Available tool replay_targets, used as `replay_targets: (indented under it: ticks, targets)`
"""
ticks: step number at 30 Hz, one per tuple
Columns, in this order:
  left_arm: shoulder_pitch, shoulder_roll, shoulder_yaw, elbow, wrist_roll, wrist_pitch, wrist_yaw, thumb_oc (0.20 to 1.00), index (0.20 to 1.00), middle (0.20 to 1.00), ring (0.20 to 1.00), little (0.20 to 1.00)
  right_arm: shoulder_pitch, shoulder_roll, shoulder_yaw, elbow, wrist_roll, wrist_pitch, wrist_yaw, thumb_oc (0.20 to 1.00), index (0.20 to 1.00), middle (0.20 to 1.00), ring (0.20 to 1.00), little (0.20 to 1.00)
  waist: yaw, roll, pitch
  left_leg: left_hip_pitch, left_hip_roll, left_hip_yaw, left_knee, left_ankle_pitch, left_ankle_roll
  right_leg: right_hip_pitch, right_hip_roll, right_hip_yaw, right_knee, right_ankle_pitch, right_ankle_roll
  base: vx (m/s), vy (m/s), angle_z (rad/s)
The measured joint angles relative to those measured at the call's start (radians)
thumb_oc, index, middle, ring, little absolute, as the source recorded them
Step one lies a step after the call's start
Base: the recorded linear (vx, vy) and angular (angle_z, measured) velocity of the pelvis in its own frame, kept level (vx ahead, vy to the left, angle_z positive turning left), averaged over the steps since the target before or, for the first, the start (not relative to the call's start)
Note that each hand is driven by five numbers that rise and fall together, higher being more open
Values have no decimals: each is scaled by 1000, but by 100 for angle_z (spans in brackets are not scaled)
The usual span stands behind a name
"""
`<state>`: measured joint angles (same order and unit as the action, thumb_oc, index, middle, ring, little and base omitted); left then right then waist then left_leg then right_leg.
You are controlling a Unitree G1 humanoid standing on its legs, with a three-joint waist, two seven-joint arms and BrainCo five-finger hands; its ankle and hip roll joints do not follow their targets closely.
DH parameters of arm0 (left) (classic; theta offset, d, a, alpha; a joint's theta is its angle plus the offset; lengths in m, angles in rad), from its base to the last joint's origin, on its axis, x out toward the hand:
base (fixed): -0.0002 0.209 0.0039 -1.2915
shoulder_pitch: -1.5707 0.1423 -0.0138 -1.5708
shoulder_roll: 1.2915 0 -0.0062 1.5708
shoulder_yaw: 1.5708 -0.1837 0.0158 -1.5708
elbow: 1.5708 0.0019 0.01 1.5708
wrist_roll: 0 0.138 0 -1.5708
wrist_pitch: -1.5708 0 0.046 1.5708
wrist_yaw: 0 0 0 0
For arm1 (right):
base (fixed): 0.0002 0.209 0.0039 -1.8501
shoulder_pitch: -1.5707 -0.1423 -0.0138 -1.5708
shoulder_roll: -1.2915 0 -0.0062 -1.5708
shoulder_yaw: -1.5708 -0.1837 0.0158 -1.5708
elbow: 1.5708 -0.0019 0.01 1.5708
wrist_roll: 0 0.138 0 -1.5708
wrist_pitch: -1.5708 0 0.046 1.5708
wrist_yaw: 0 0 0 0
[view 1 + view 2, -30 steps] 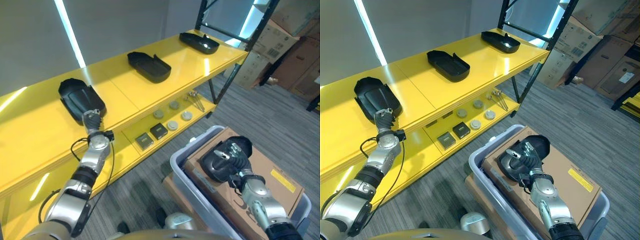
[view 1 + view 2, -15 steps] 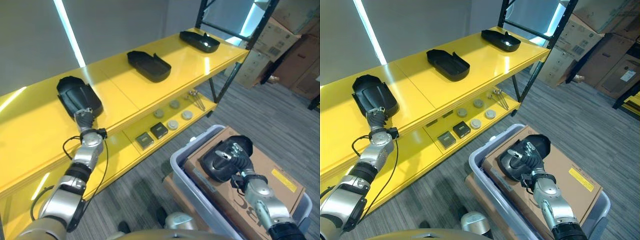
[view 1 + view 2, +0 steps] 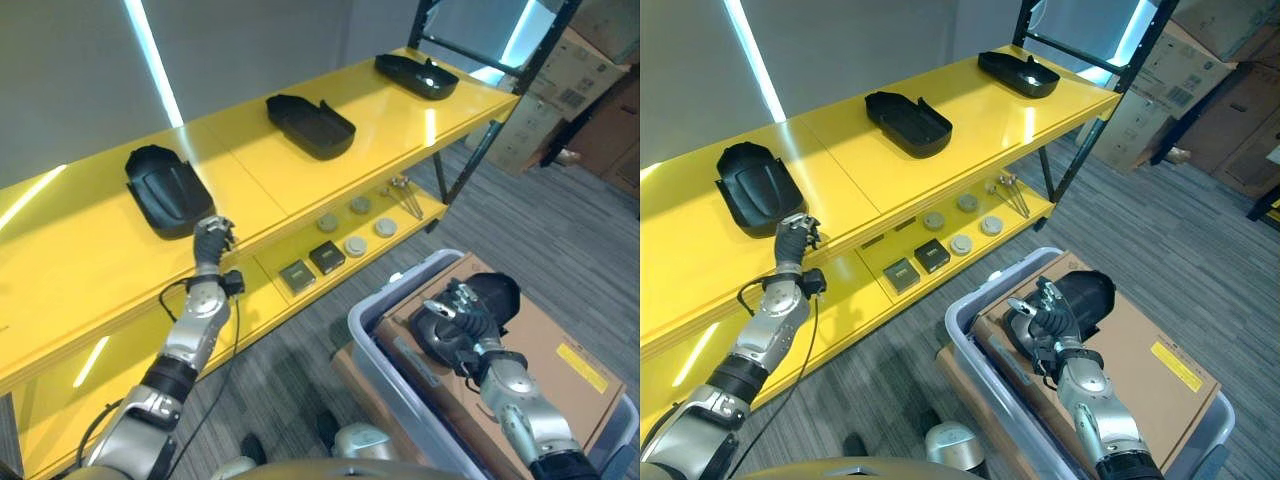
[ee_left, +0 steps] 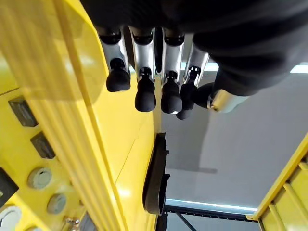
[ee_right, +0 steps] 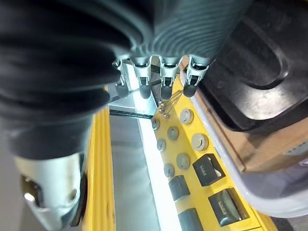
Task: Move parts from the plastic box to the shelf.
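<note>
Three black moulded parts lie on the yellow shelf's [image 3: 90,270] top board: one at the left [image 3: 165,190], one in the middle [image 3: 310,125], one at the far right [image 3: 415,75]. My left hand [image 3: 212,238] hovers at the board's front edge, just right of the left part and apart from it, with relaxed fingers [image 4: 144,96] that hold nothing. In the grey plastic box [image 3: 365,325] another black part [image 3: 480,300] rests on a cardboard carton [image 3: 560,350]. My right hand [image 3: 450,322] lies against this part [image 5: 250,72] with straight fingers [image 5: 163,82].
The lower shelf board carries round grey discs [image 3: 355,245], two small dark boxes [image 3: 310,267] and thin metal tools [image 3: 400,195]. A black upright post [image 3: 470,175] bounds the shelf's right end. Stacked cardboard boxes [image 3: 560,95] stand behind it on the grey floor.
My left hand has come off the left part and moved to its right, by the shelf's front edge. The camera has shifted a little. My right hand stays at the part in the box.
</note>
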<state>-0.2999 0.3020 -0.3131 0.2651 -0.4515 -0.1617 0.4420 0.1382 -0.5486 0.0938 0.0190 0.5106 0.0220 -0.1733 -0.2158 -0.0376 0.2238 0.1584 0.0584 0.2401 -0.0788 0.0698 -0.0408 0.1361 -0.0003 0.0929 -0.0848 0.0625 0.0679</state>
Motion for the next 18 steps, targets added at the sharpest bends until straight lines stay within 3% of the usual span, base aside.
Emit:
replay_targets:
  ticks: [1, 2, 3, 5, 8, 13, 18]
  targets:
    - [81, 0, -6, -162, 2, -9, -15, 200, 200, 200, 200, 200, 20, 1, 0, -51, 0, -3, -20, 1000, 1000, 1000, 1000, 1000, 11, 3, 2, -2, -1, -6, 0, 0, 0, 0, 0, -4, -1, 0, 0, -153, 10, 7]
    - [100, 0, -8, -206, 3, -18, -18, 507, 507, 507, 507, 507, 21, 3, 0, -55, 0, -4, -24, 1000, 1000, 1000, 1000, 1000, 16, 3, 2, -2, -1, -9, 0, 1, 1, 1, -1, -7, -1, 0, 0, -167, 16, 19]
    - [172, 35, 7, -389, 2, -16, -22, 1000, 1000, 1000, 1000, 1000, 35, 11, -16, -87, -3, -4, -36, 1000, 1000, 1000, 1000, 1000, 39, 11, 1, -13, -4, -25, -6, 5, 5, 2, -3, -21, 0, 1, -2, -225, 42, 21]
    - [313, 132, 77, -630, 2, -28, -35, 1000, 1000, 1000, 1000, 1000, 70, 13, -59, -130, -3, -18, -55, 1000, 1000, 1000, 1000, 1000, 76, 28, -6, -17, -6, -35, -5, 7, 4, 3, -5, -31, 3, 8, -11, -211, 69, 21]
    - [414, 220, 247, -643, -21, -35, -62, 1000, 1000, 1000, 1000, 1000, 69, -34, -112, -124, 8, -19, -80, 1000, 1000, 1000, 1000, 1000, 130, 65, -28, -30, -17, -54, -6, 2, 8, -2, -18, -55, -3, -4, 0, -144, 58, 27]
    - [492, 199, 352, -606, -77, -23, -87, 1000, 1000, 1000, 1000, 1000, 41, -39, -117, -140, 11, -47, -102, 1000, 1000, 1000, 1000, 1000, 179, 82, -41, -43, -23, -54, -6, 4, 7, -1, -33, -87, -3, -10, -7, -79, 20, 21]
    - [519, 175, 365, -598, -81, -10, -115, 1000, 1000, 1000, 1000, 1000, 75, -29, -118, -162, 10, -48, -102, 1000, 1000, 1000, 1000, 1000, 171, 64, -56, -44, -23, -59, 0, 5, 7, -2, -31, -89, -1, -14, -5, -31, -3, 0]
